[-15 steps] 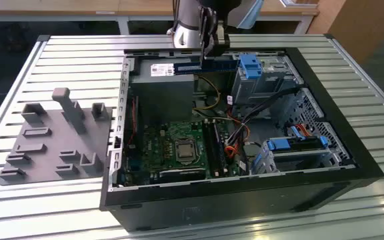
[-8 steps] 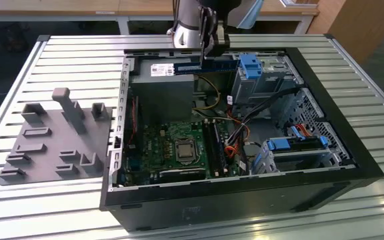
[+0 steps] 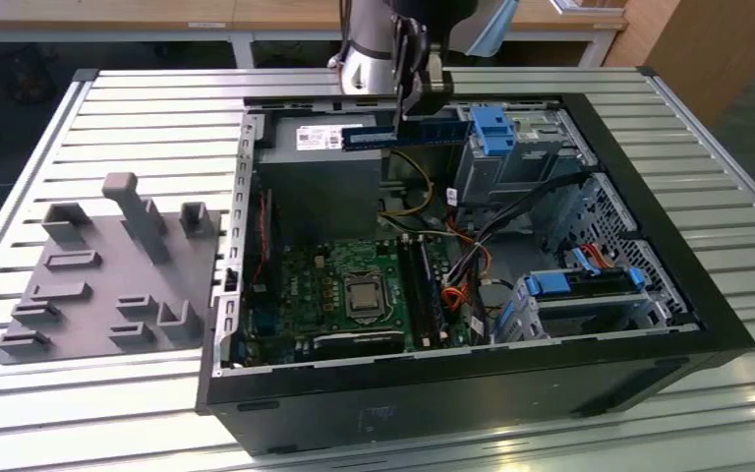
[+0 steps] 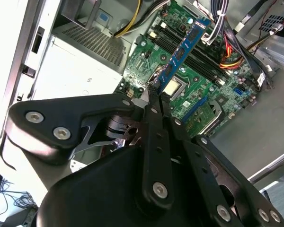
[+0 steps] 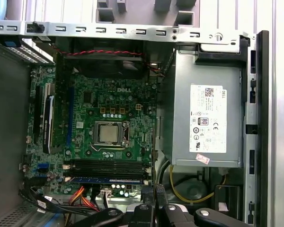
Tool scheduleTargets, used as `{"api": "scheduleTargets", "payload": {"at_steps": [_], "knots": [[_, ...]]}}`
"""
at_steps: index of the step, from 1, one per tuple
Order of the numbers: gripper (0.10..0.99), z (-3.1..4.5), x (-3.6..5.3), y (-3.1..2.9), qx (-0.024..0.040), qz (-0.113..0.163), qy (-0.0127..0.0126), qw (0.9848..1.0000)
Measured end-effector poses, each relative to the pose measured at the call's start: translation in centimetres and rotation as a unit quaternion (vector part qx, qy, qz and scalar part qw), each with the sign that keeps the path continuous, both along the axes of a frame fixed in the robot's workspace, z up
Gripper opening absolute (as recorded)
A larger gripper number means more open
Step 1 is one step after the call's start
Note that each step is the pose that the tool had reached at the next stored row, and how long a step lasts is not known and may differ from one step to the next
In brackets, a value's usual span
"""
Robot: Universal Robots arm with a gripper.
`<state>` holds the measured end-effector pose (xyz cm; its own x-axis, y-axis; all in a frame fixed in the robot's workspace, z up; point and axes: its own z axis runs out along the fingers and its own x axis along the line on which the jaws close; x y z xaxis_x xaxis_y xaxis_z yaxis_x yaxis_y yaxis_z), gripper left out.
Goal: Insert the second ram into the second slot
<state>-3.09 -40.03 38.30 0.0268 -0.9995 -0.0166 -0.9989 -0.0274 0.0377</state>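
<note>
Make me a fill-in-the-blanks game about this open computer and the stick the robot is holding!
1. The jaws are shut on the second ram, a thin stick coloured ____.
2. The second ram is held in the air, so it is not yet pushed into a ____.
3. The motherboard inside the computer case is coloured ____.
4. The metal power supply box carries a label coloured ____.

Missing words: blue; slot; green; white.
</note>
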Motion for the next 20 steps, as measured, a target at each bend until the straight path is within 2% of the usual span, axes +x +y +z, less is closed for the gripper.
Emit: {"api": "scheduleTargets", "payload": {"at_steps": [8, 20], "knots": [[0.133, 0.0, -0.02, -0.62, 0.0001, 0.0, 0.0, 1.0], [0.133, 0.0, -0.02, -0.98, 0.0, 0.0, 0.0, 1.0]]}}
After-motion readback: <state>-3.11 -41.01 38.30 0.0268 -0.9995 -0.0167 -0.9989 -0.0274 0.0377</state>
